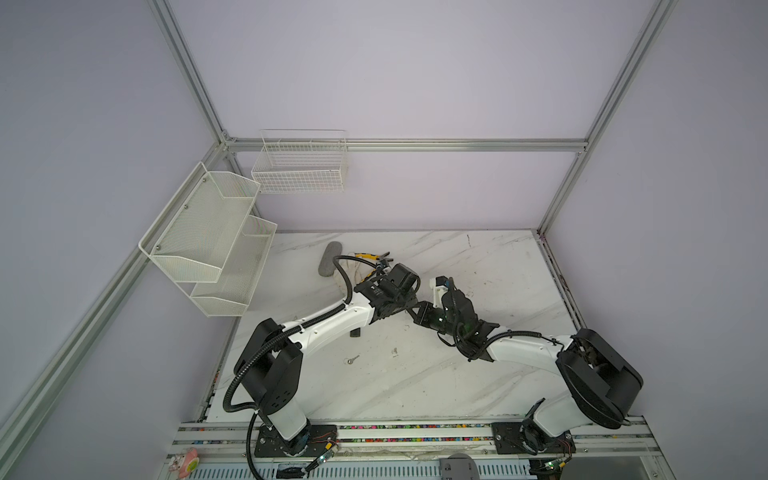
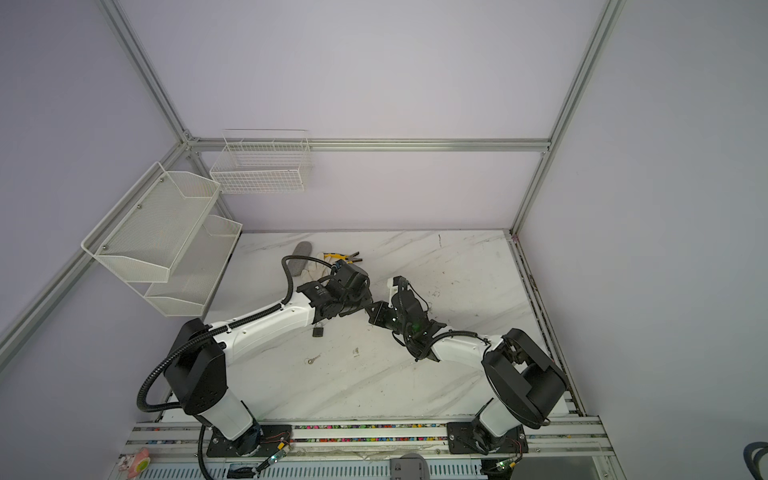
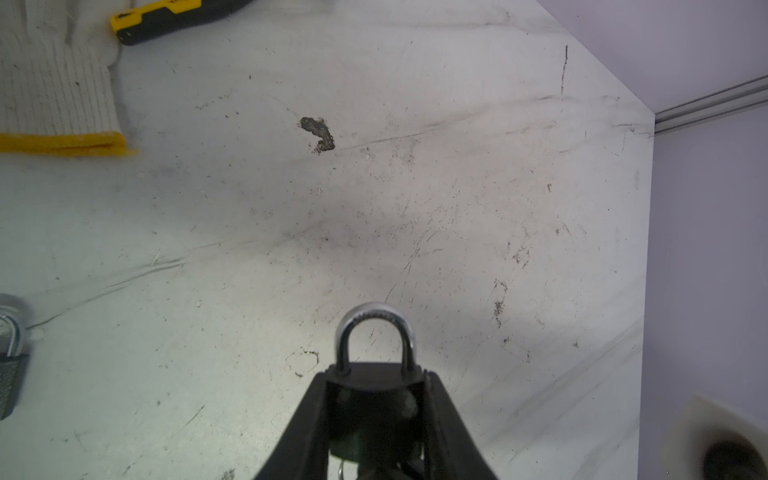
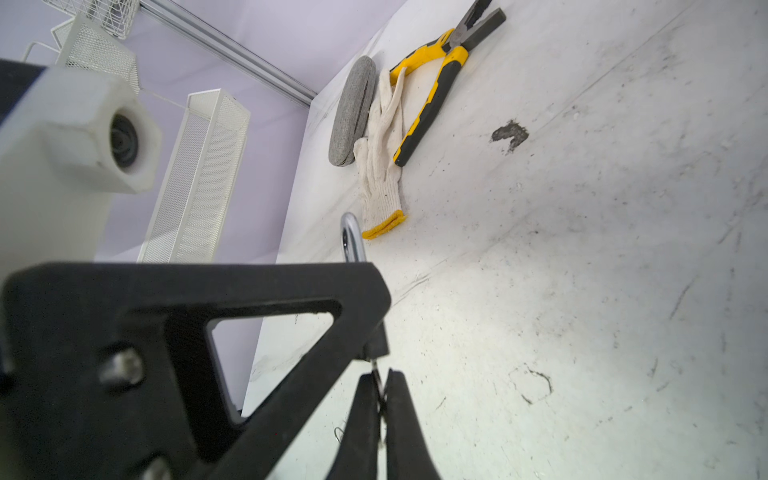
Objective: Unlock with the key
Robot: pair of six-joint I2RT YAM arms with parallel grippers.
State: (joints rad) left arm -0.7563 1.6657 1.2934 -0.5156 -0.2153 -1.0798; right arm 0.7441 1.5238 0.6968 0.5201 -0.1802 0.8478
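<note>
My left gripper [image 3: 376, 388] is shut on the black body of a padlock [image 3: 374, 376]. Its closed silver shackle [image 3: 376, 328] sticks out past the fingertips. My right gripper [image 4: 381, 376] is shut on a thin silver key [image 4: 375, 365], whose blade reaches into the underside of the lock body. The left gripper's black finger [image 4: 208, 299] hides most of the lock in the right wrist view; only the shackle [image 4: 351, 237] shows above it. In both top views the two grippers meet tip to tip above mid-table: left gripper [image 1: 409, 308], right gripper [image 1: 424, 318].
A second padlock [image 2: 318, 331] and a loose key [image 2: 313, 359] lie on the marble table [image 1: 498, 374] by the left arm. Yellow pliers [image 4: 436, 83], a white glove [image 4: 382, 166] and a grey case [image 4: 353, 112] lie at the back. Mesh shelves [image 1: 216, 249] and a wire basket [image 1: 299, 166] hang on the walls.
</note>
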